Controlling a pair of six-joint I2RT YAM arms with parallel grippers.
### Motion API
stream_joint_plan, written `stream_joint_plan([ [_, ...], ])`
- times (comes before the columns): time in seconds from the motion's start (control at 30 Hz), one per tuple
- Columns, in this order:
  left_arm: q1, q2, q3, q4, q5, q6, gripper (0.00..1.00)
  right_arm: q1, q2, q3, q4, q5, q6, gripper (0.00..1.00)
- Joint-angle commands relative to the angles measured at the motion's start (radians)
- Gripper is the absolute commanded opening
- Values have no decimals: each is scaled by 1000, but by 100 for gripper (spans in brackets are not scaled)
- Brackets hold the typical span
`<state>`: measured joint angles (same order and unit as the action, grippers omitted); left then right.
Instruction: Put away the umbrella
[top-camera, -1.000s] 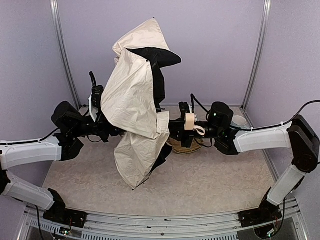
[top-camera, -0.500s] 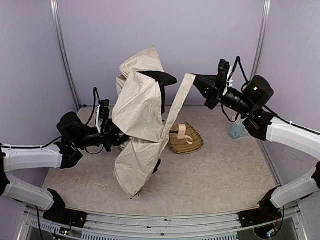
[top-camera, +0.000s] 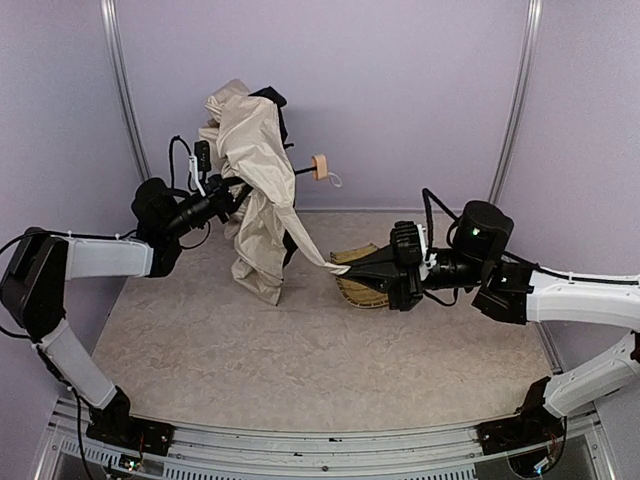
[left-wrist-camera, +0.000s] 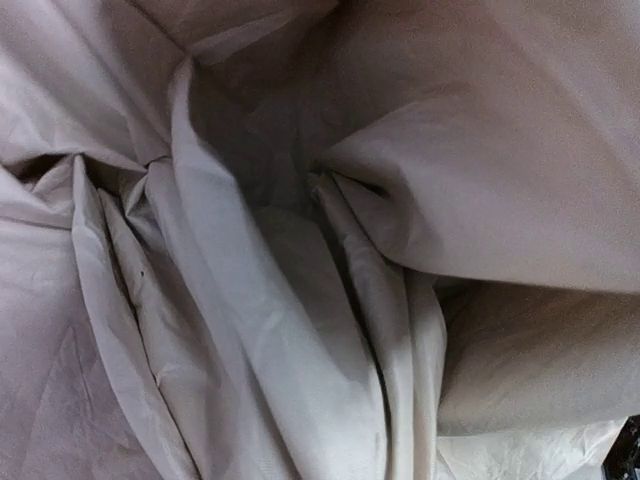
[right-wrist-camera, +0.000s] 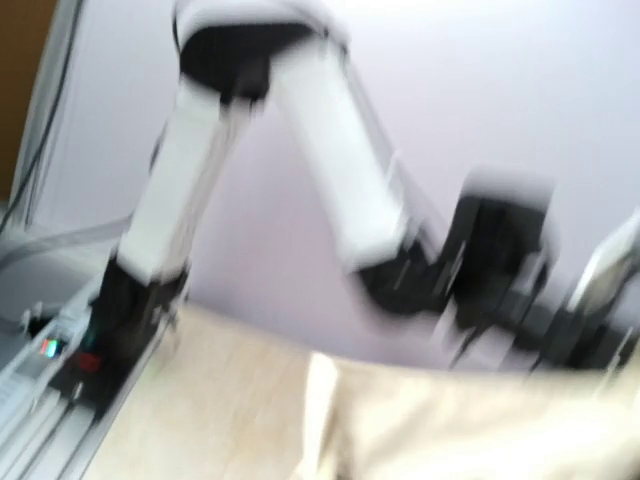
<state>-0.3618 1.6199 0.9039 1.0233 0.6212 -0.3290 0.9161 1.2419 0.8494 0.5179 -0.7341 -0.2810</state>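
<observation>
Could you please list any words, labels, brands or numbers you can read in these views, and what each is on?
None can be read. The umbrella fabric is plain, the basket shows no label, and the right wrist view is too blurred to read.

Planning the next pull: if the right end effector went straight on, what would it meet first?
Probably the umbrella, whose hanging fabric lies left of the right end effector; depth unclear.

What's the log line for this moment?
left gripper: holding umbrella aloft | right gripper: shut on its fabric flap, stretched toward basket | status: canopy bunched, not stowed
</observation>
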Motion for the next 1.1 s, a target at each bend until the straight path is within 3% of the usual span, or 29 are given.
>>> stream_joint_plan([
  [0.0, -16, -31, 115, 113, 30, -10, 0, 50, 34, -86, -5, 123, -30, 0],
  [0.2, -63, -58, 107, 46, 17, 84, 0, 185, 134, -142, 74, 495, -242, 0],
  [0.4, -71, -76, 101, 55, 45, 81, 0, 208, 209, -93, 30, 578, -319, 0],
  [0.43, -73, -80, 99, 52, 54, 83, 0, 208, 216, -96, 36, 586, -327, 4],
  [0.57, -74, -102, 63, 57, 146, 115, 0, 208, 205, -72, -33, 642, -337, 40],
  [0.8, -67, -151, -40, 69, 234, 177, 0, 208, 1, -50, -289, 679, -343, 99],
  [0.9, -86, -158, -45, 11, 250, 219, 0, 194, -64, -14, -423, 671, -354, 100],
  [1.07, -148, -187, -74, -85, 274, 311, 0, 77, -52, 165, -555, 502, -321, 100],
])
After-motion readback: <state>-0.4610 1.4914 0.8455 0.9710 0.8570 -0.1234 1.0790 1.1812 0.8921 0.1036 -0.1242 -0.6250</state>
